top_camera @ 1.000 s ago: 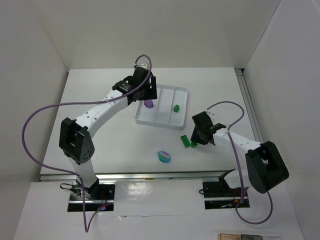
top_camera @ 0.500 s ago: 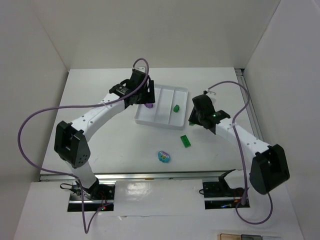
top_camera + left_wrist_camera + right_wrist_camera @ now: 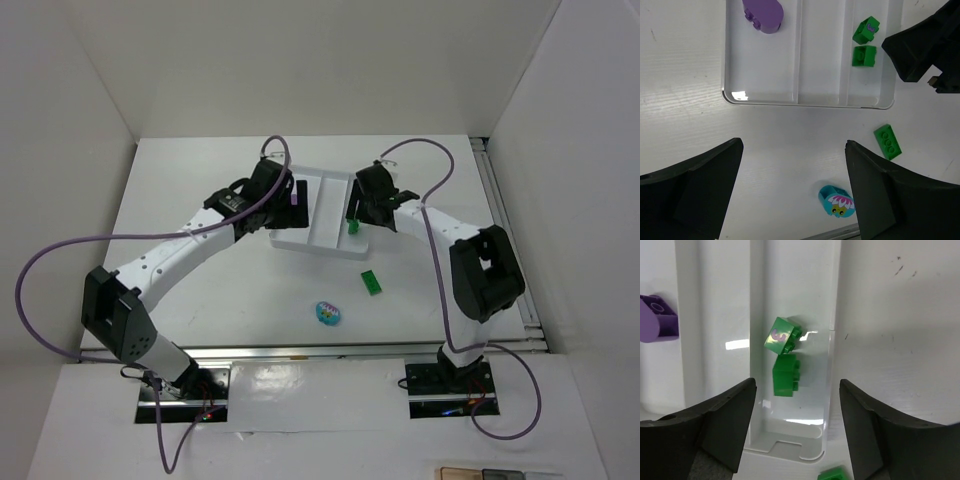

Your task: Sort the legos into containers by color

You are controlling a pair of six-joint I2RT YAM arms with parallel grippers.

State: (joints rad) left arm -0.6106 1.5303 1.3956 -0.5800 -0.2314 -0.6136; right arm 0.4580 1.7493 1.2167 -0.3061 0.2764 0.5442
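The white tray (image 3: 325,205) has three long compartments. A purple piece (image 3: 763,12) lies in its left compartment. Two green bricks (image 3: 782,335) (image 3: 786,375) lie touching in its right compartment. My right gripper (image 3: 797,385) hangs open just above them, holding nothing. My left gripper (image 3: 792,145) is open and empty over the table at the tray's near left edge. A flat green brick (image 3: 371,283) and the cyan piece (image 3: 328,313) with a flower marking lie on the table nearer the arm bases.
The tray's middle compartment (image 3: 820,50) holds nothing. The two arms meet over the tray, the right gripper (image 3: 360,205) close beside the left gripper (image 3: 285,200). White walls enclose the table on three sides, and a metal rail (image 3: 505,230) runs along its right edge.
My right arm swung from the table to the tray with a green brick and opened, leaving the brick in the right compartment. My left gripper stayed open and drew back from the purple piece.
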